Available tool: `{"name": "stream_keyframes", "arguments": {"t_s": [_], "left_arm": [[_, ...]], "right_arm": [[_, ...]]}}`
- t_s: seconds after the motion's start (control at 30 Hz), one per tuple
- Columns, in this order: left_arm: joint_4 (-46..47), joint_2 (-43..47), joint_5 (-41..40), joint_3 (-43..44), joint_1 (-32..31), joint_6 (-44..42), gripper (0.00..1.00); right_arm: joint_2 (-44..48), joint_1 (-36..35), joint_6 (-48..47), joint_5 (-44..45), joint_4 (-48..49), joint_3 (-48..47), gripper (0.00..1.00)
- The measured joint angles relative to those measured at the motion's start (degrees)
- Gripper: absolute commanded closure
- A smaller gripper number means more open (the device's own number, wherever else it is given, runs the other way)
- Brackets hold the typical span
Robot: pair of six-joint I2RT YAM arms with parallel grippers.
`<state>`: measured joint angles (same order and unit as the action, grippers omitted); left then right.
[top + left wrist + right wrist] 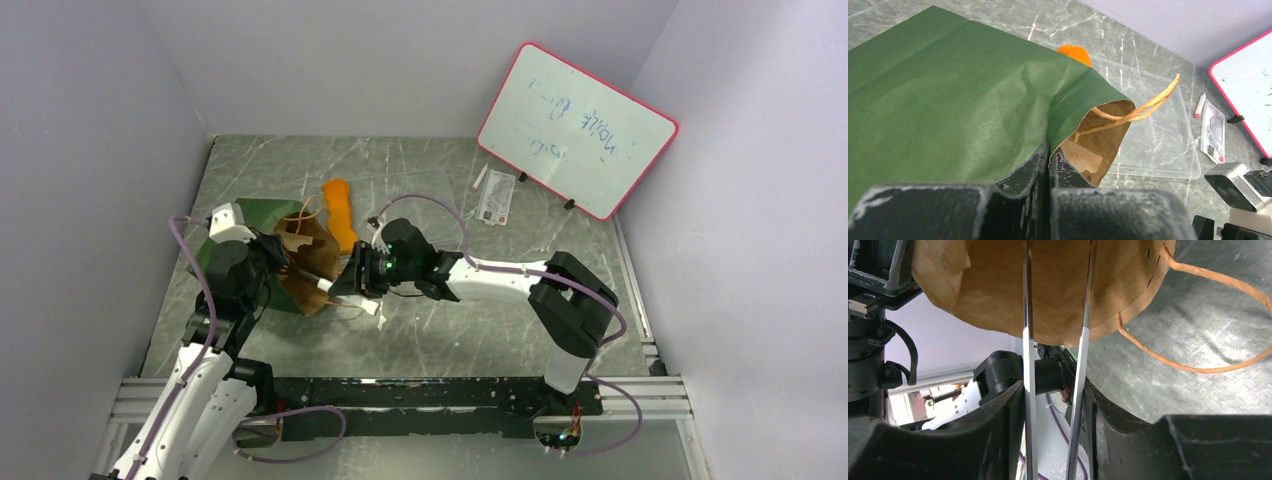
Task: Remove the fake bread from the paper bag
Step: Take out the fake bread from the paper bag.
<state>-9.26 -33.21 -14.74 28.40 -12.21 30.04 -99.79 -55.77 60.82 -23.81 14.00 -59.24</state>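
Note:
The paper bag (250,215) lies on its side at the left, dark green outside, brown inside (1058,285). My left gripper (275,250) is shut on the edge of its mouth (1049,152), pinching the paper. My right gripper (358,275) is partly open around a pair of metal tongs (1027,340), whose two arms run between its fingers (1053,390) and reach into the bag's mouth. One orange piece of fake bread (340,212) lies outside, just behind the bag (1075,52). Anything still inside the bag is hidden.
A clear plastic tray (1158,145) sits on the table beside the bag's mouth. The bag's tan cord handle (1198,367) loops out over the table. A pink-framed whiteboard (575,130) stands at the back right, with a marker (479,180) and a card (496,197) in front.

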Motion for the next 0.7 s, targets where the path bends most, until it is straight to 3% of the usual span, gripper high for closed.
{"name": "stream_keyframes", "arguments": {"t_s": [0.7], "left_arm": [[0.0, 0.0, 0.1, 0.0, 0.0, 0.0, 0.93]], "right_arm": [[1.4, 0.0, -0.8, 0.0, -3.0, 0.9, 0.52]]}}
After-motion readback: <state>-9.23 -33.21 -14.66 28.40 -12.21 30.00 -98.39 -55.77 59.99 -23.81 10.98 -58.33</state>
